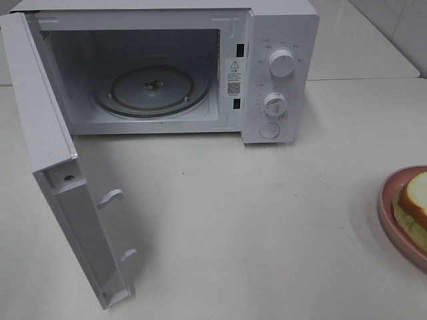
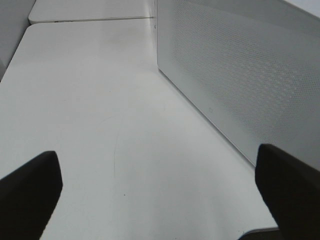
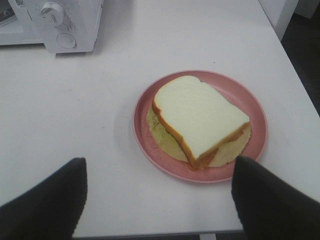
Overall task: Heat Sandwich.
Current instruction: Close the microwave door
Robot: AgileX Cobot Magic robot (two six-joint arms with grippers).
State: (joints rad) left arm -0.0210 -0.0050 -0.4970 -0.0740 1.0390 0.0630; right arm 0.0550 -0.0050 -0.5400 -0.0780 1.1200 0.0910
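Observation:
The sandwich (image 3: pixel 200 117), white bread with tan crust and pale green filling, lies on a round pink plate (image 3: pixel 150 145); its edge (image 1: pixel 417 195) shows at the right border of the exterior view. My right gripper (image 3: pixel 157 200) hovers open, short of the plate, with nothing between its fingers (image 3: pixel 45 205). The white microwave (image 1: pixel 280 73) stands at the back with its door (image 1: pixel 57 180) swung wide open and the glass turntable (image 1: pixel 152 90) bare. My left gripper (image 2: pixel 160 192) is open over bare table beside the door's perforated outer face (image 2: pixel 240 75). Neither arm shows in the exterior view.
The open door (image 1: pixel 87 227) juts far forward over the left of the white table (image 1: pixel 253 227). Two knobs (image 1: pixel 282 63) and a round button sit on the microwave's right panel. The table's right edge (image 3: pixel 295 90) runs close behind the plate.

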